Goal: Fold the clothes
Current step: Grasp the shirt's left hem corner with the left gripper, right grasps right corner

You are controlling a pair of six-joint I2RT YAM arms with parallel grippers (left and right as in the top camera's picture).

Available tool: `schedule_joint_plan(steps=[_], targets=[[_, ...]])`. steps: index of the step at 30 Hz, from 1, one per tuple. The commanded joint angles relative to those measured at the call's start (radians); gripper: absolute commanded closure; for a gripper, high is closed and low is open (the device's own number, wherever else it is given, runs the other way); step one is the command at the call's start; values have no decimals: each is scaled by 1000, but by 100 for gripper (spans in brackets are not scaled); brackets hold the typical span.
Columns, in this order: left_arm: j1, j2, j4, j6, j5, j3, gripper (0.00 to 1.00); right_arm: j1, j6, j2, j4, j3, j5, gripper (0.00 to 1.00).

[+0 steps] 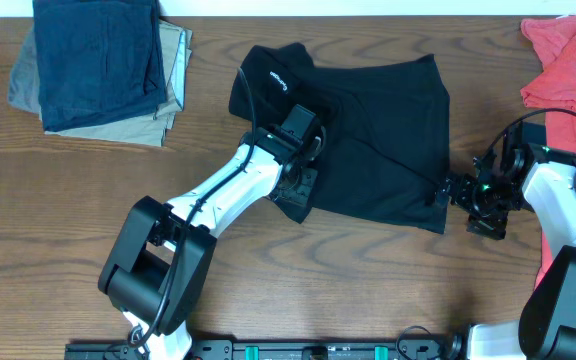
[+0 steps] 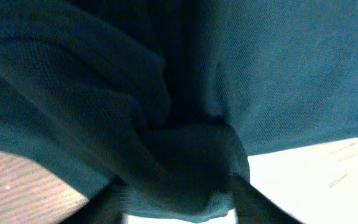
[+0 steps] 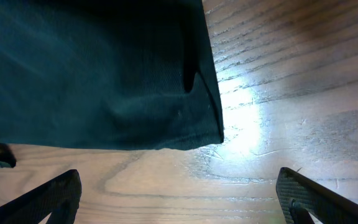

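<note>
The black shirt [image 1: 378, 130] lies spread in the middle of the table [image 1: 368, 290], and its long axis runs from left to right. It is not yet folded into a neat shape. Only the far left part, with the small white logo, is turned over.

The left end effector [image 1: 296, 195] is at the near left edge of the shirt. In the left wrist view, a thick bunch of the fabric [image 2: 185, 155] sits between its two fingers [image 2: 107, 205]. They are still closing on it, so I cannot tell how firm the grip will be.

The right end effector [image 1: 446, 190] is at the right edge of the shirt, close to the near right corner. Its fingers [image 3: 55, 193] are wide apart and hold nothing. In the right wrist view, the corner of the shirt [image 3: 219, 140] lies just ahead of the fingers, not between them, with bare wood under the gap.

So the shirt lies to the left of the right end effector and to the far right of the left one. The left arm is just about to grip cloth, so I judge that the near left side will first be pulled out to the left. The right arm must go a little forward before it can take the corner.
</note>
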Motion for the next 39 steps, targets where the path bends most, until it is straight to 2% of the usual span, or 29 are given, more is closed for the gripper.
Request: schedule_joint_plan(steps=[1,2,4,6,8,16,25,32,35,36,37,39], targets=[[0,3,3,-1,-10,15,58,4,-16,-5,-3,-1,-7,2],[0,3,2,-2,-10,15,60,4,-16,-5,-3,-1,-6,2],[0,3,2,-1,-10,15,76,4,-16,-5,-3,-1,-7,1],[0,3,2,-2,-10,15,78,4,-16,-5,-3,-1,-7,1],[0,3,1,-1,-11,15,94,4,-16,-5,-4,-1,-7,1],[12,-48,-53,-5,-13,27,94,4,-43,-5,-15,-3,-5,2],[147,-391,-202,-24,-33,31,94,4,-58,-5,-18,-3,0,2],[259,-486,-356,-23,-62,24,94,4,-57,-5,-18,-3,0,4],[275,-476,-386,-23,-62,0,91,4,-57,-5,-23,-3,-5,5],[276,-470,-393,-24,-62,-8,77,4,-57,-5,-26,-3,-5,4],[276,-463,-398,-24,-62,-17,56,4,-57,-5,-31,-3,-5,4],[276,-448,-404,-24,-62,-34,55,4,-57,-5,-43,-3,-4,3]])
